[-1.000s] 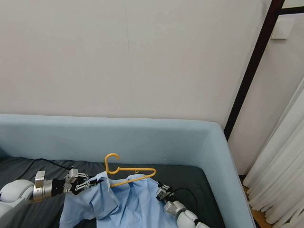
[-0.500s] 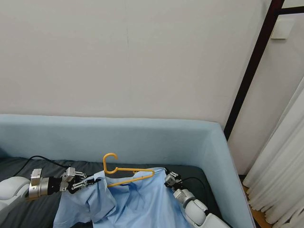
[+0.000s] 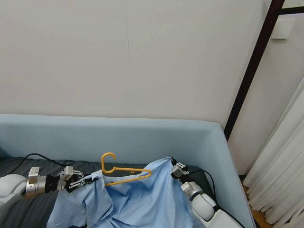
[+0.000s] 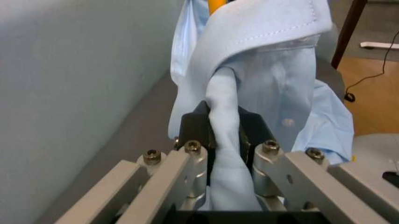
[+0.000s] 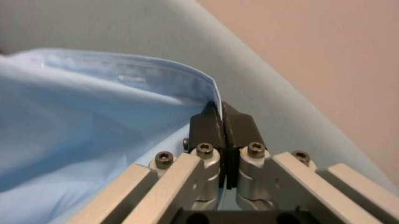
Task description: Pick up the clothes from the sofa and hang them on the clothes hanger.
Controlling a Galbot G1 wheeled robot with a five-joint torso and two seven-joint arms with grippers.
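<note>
A light blue shirt (image 3: pixel 137 202) hangs stretched between my two grippers above the dark sofa seat (image 3: pixel 19 166). A yellow clothes hanger (image 3: pixel 121 173) sits inside its collar, hook up. My left gripper (image 3: pixel 81 181) is shut on a bunched fold of the shirt (image 4: pixel 224 116) at the left. My right gripper (image 3: pixel 174 167) is shut on the shirt's edge (image 5: pixel 156 77) at the right, pinching thin fabric between its black pads (image 5: pixel 206 126).
The sofa has a pale blue backrest (image 3: pixel 95 135) and a right armrest (image 3: pixel 228 171). A plain wall rises behind. A dark vertical pole (image 3: pixel 251 66) and white curtains (image 3: pixel 285 161) stand to the right of the sofa.
Both grippers have moved apart: the left one further left, the right one up and to the right. The shirt is spread wider between them, and the hanger shifted slightly left.
</note>
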